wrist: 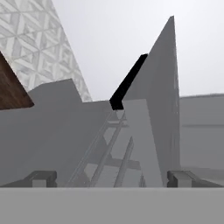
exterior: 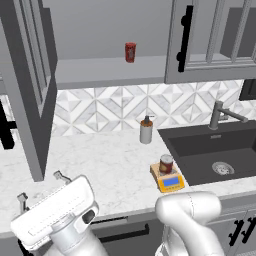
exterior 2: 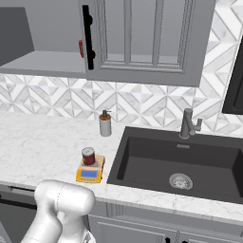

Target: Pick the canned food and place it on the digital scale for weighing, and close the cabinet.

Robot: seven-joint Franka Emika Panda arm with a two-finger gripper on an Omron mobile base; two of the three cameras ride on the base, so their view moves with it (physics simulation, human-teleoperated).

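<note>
Currently, at far left, the cabinet door (exterior: 30, 85) stands swung out over the countertop (exterior: 110, 165). The end effector (exterior: 41, 187) sits low beside it, fingers spread, holding nothing; the hand view looks up along the door's edge (wrist: 144, 131) and black handle (wrist: 129, 81). Further right, a bright red can (exterior: 130, 52) stands on the open shelf (exterior: 110, 67), then a soap dispenser (exterior: 146, 130). The canned food (exterior: 166, 163) rests on the digital scale (exterior: 170, 181), beside the sink (exterior: 220, 145). Placement looks done; closing remains. Risk: pushing off-centre could make the fingers slip off the door edge, or the elbow swing could clip the tin.
</note>
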